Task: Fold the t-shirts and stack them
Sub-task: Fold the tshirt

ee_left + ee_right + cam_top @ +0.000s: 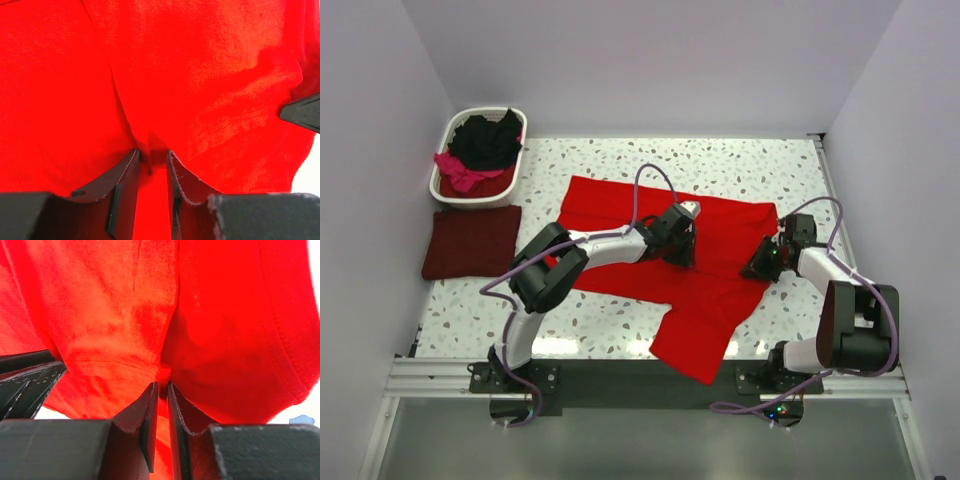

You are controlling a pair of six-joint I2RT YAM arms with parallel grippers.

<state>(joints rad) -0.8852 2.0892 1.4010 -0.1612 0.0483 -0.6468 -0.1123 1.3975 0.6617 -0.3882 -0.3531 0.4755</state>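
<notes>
A bright red t-shirt (715,300) lies spread across the middle of the table, one part hanging towards the near edge. My left gripper (682,250) presses into its centre. In the left wrist view its jaws (152,152) are still partly open, closing around a ridge of the red cloth (210,75). My right gripper (758,268) sits at the shirt's right edge. The right wrist view shows it (162,385) nearly closed on a fold of red fabric (110,305). A dark maroon t-shirt (470,242) lies folded at the left. Black (485,140) and pink (460,172) shirts fill the basket.
The white laundry basket (448,130) stands at the back left corner, just behind the maroon shirt. White walls enclose the speckled table (620,320) on three sides. The two grippers are close together, each one's fingers showing at the edge of the other's wrist view.
</notes>
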